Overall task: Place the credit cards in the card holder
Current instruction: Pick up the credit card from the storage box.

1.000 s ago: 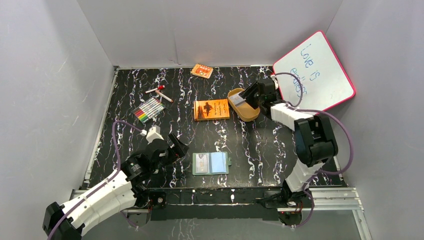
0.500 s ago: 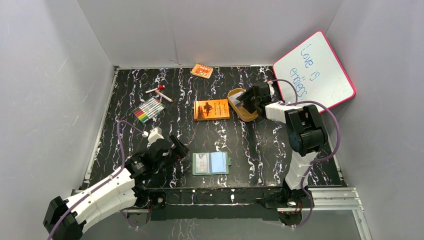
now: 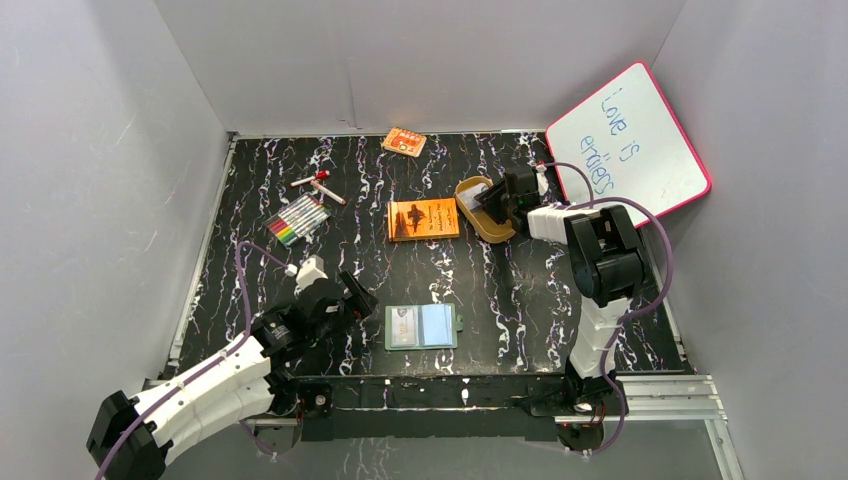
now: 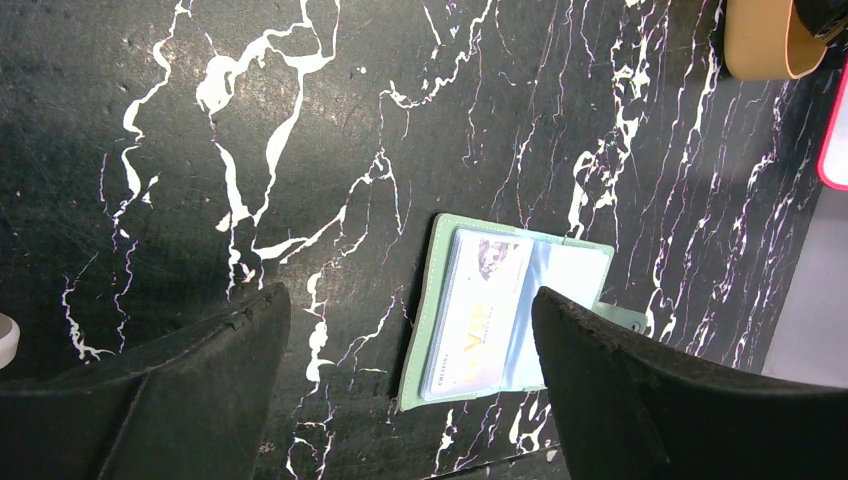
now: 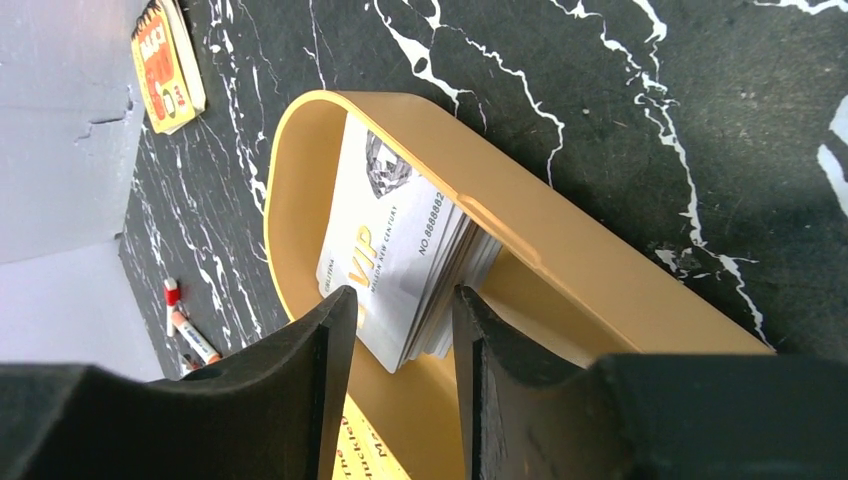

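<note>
The card holder [image 3: 421,326] lies open and flat near the front of the table, with a VIP card in its left clear pocket. In the left wrist view the card holder [image 4: 510,310] sits just ahead of my left gripper [image 4: 408,300], which is wide open and empty; in the top view the left gripper [image 3: 358,298] is just left of it. A stack of silver credit cards [image 5: 400,250] leans inside the tan oval tin [image 5: 560,240]. My right gripper [image 5: 402,300] is open a little, its fingertips on either side of the stack's lower corner. In the top view the right gripper [image 3: 497,200] is at the tin [image 3: 490,228].
An orange book [image 3: 423,219] lies just left of the tin. A row of markers [image 3: 298,220] and loose pens [image 3: 318,186] lie at the far left. A small orange pack [image 3: 404,141] is at the back. A pink-framed whiteboard [image 3: 630,145] leans at the right wall.
My right gripper has moved down and left into the tin, and the right arm has shifted left, away from the right wall. The left arm has barely moved.
</note>
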Action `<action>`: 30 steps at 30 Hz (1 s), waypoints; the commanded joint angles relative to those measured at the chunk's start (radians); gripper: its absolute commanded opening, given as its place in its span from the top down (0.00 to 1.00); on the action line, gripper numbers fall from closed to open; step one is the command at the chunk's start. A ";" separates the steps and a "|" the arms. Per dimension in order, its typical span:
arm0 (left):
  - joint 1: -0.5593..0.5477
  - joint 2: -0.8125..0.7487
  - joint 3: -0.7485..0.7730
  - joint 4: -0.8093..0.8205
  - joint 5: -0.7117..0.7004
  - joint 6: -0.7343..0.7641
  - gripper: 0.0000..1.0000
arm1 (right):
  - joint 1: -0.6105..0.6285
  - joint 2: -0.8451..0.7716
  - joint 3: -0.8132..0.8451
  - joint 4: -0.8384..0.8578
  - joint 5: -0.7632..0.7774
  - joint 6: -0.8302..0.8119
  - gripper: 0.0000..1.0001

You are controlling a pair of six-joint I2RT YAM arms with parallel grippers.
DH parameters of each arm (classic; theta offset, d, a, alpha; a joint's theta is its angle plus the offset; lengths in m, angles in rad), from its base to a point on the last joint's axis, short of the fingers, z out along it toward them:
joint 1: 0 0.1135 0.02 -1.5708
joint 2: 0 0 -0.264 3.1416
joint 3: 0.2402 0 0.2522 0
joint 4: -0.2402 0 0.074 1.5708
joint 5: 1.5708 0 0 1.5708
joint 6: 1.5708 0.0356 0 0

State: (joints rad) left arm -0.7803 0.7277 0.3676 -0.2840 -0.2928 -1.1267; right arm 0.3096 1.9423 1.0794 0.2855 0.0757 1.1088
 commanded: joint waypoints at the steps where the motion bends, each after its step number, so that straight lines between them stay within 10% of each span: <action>1: 0.001 -0.009 -0.010 0.005 -0.029 -0.007 0.14 | 0.003 0.005 0.025 0.056 0.025 0.015 0.54; 30: 0.001 -0.009 -0.033 0.024 -0.005 -0.018 0.14 | 0.012 0.003 0.005 0.015 0.044 -0.023 0.56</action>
State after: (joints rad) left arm -0.7803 0.7311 0.3477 -0.2684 -0.2878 -1.1381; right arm 0.3164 1.9697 1.0969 0.2867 0.0952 1.0981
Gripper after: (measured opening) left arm 0.861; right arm 0.446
